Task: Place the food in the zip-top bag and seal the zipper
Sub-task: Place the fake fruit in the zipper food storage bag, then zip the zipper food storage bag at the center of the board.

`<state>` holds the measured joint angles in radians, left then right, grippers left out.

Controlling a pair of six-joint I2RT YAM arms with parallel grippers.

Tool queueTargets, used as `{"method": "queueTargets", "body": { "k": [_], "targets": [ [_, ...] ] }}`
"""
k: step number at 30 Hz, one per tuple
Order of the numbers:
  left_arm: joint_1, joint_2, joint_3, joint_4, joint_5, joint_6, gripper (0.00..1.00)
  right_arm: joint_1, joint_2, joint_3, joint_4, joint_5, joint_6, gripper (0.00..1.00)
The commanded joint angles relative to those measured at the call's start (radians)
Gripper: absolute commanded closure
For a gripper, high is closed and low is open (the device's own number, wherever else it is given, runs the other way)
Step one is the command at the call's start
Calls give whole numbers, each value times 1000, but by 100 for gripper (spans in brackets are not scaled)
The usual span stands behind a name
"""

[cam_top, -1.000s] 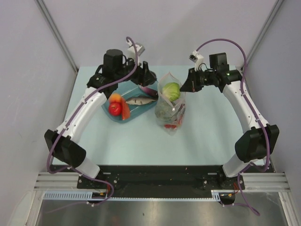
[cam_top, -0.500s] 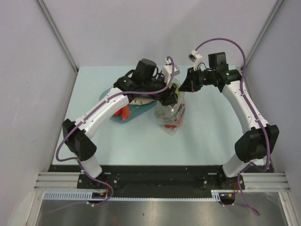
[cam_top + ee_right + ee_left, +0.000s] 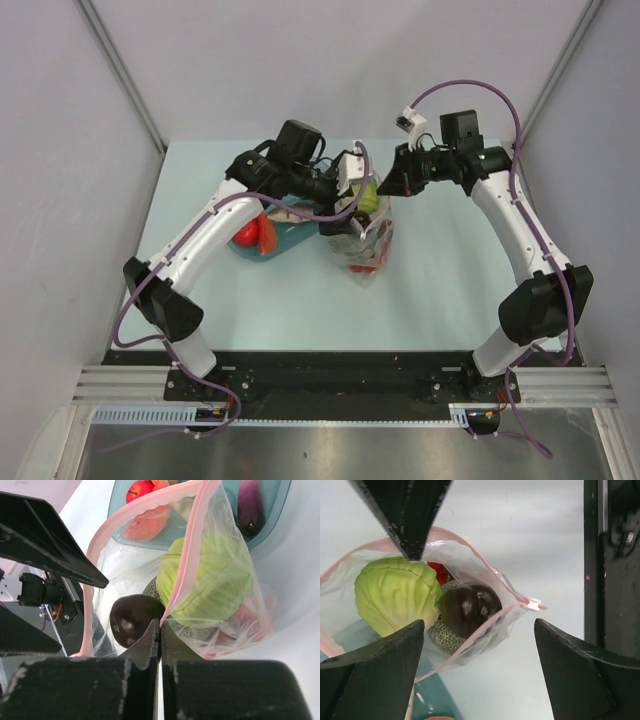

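Left hand (image 3: 479,625) swung over the bag (image 3: 368,245), wide open, empty; right hand (image 3: 160,625) pinches its rim.

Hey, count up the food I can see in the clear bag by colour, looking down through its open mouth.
Light green cabbage: 1
Dark purple eggplant: 1
Netted greyish-green melon: 1
Red piece: 1 showing; more may be hidden underneath
Total: 4 in sight inside the zip-top bag

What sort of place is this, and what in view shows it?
Probably a lab test booth: robot arms bolted to a metal rail, a table boxed in by plain walls, and toy food in a plastic bag.
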<state>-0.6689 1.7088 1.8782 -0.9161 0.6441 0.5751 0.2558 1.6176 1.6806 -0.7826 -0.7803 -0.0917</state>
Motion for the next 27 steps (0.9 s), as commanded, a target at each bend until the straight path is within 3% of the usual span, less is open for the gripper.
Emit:
{"method": "queueTargets", "body": {
  "k": [1,4,6,10,11,14,16,17,19,26,27],
  "targets": [
    [3,-38,35,-121,49,325,8,20,5,60,-4,-40,-55,100],
    [3,-29,18,-109,40,415,11,34,16,74,-13,-46,-83,100],
    [3,-29,-5,-109,46,465,19,42,22,91,-23,-50,-104,100],
    [-6,-31,-10,-205,61,646,48,51,44,125,-38,-50,-131,100],
    [-8,-34,-5,-222,77,658,60,54,48,131,-37,-48,-132,100],
    [-24,-51,4,-254,152,664,70,62,74,157,-26,-54,-131,100],
    [-49,-58,4,-262,176,651,81,68,88,183,-23,-62,-134,100],
    [-60,-61,4,-253,181,640,91,72,103,192,-24,-65,-135,100],
    [-80,-61,-1,-236,192,602,100,86,116,217,-24,-80,-144,100],
    [-101,-43,22,-130,178,464,99,106,163,286,-50,-112,-171,100],
    [-101,-41,24,-129,155,454,93,106,165,287,-58,-116,-175,100]
  ]
}}
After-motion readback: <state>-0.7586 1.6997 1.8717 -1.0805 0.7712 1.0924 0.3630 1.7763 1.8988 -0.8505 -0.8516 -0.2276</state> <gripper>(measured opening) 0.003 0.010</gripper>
